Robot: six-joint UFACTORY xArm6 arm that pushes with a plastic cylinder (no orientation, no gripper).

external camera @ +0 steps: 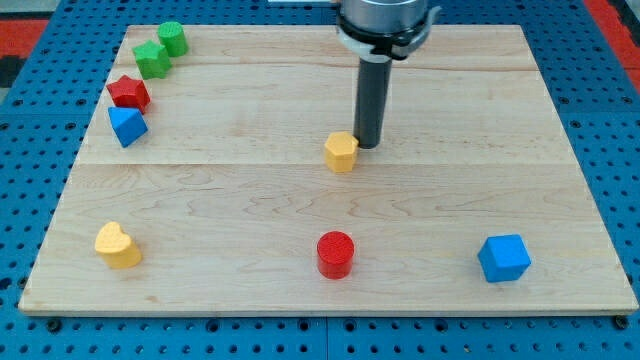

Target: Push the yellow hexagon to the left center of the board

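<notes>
The yellow hexagon point(341, 152) sits near the middle of the wooden board point(250, 200). My tip point(368, 146) rests on the board just to the right of the hexagon, touching or nearly touching its right side. The dark rod rises from there to the arm's mount at the view's top.
A green cylinder point(172, 38), a green star point(152, 59), a red star point(128, 92) and a blue block point(127, 126) cluster at the upper left. A yellow heart point(117, 245) lies at the lower left, a red cylinder point(335, 254) at the bottom centre, a blue cube point(503, 258) at the lower right.
</notes>
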